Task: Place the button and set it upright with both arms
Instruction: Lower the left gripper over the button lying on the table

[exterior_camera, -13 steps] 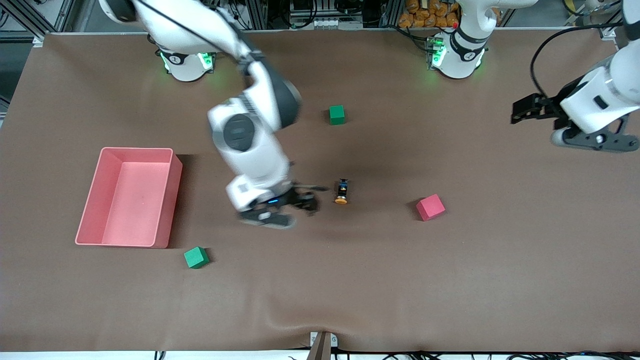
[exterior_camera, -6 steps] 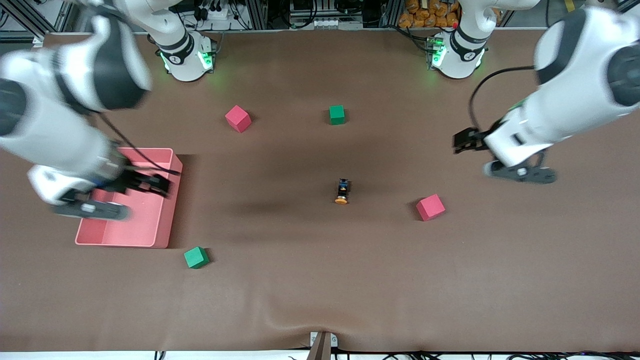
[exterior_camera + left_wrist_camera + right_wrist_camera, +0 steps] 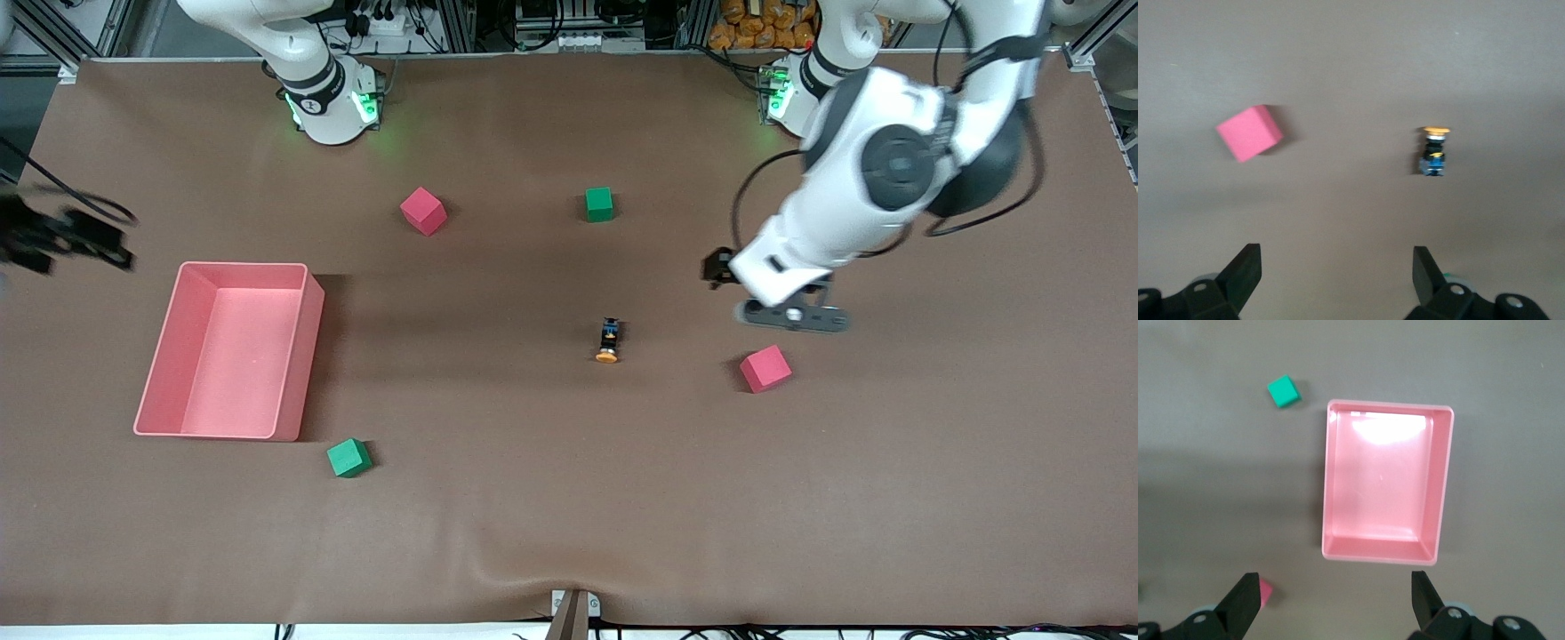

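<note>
Button (image 3: 608, 340) lies on its side, frame center. Your left gripper (image 3: 1331, 273), jaws apart, hovers center-right beside it; right gripper (image 3: 1331, 593), also apart, hangs beside the tray (image 3: 307, 356). Risk: the small cylinder may roll from a skewed pinch.

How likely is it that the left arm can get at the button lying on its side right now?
Probably yes. The left tool hangs open over the mat near the red cube, and the button lies on bare mat with nothing around it. That cube sits off to the side, not between them.
</note>
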Motion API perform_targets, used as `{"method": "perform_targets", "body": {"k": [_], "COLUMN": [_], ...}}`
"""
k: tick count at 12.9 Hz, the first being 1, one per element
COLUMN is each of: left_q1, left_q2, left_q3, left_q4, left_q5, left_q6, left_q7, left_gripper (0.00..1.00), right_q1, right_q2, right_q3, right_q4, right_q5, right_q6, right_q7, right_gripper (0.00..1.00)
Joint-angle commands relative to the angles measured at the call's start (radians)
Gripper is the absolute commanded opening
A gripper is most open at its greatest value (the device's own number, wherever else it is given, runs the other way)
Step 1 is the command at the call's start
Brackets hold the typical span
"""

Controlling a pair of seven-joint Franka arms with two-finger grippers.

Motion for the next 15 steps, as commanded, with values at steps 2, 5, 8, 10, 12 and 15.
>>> {"method": "perform_targets", "body": {"k": [2,5,8,10,12,15], "left_q1": [-0.115,-0.196,-0.257,-0.277,-0.279,-0.279], "left_q2": [0.091,0.133,0.221,0.242,0.239,0.243], "left_q3": [0.005,-0.006,-0.001,-0.004,-0.006,-0.001], "left_q4": [-0.006,-0.034,-0.045,-0.089,-0.169,-0.263], "left_q5": [-0.01,0.001,0.004,0.129,0.168,0.168], "left_q6": [0.103,0.204,0.33,0.436,0.542,0.781], "left_q7": [-0.138,-0.276,-0.318,-0.428,-0.481,-0.523], "left_gripper": [1.0,1.0,1.0,1.0,1.0,1.0], "right_q1": [-0.148,-0.174,-0.174,-0.171,-0.172,-0.169], "right_q2": [-0.138,-0.162,-0.162,-0.155,-0.159,-0.155], "right_q3": [0.139,0.15,0.148,0.151,0.15,0.151], "right_q4": [-0.052,-0.046,-0.041,-0.038,-0.038,-0.039], "right_q5": [-0.014,-0.02,-0.026,-0.078,-0.096,-0.081], "right_q6": [-0.078,-0.111,-0.114,-0.114,-0.132,-0.108], "right_q7": [-0.013,-0.013,-0.024,-0.027,-0.015,0.132], "right_gripper": [1.0,1.0,1.0,1.0,1.0,1.0]}}
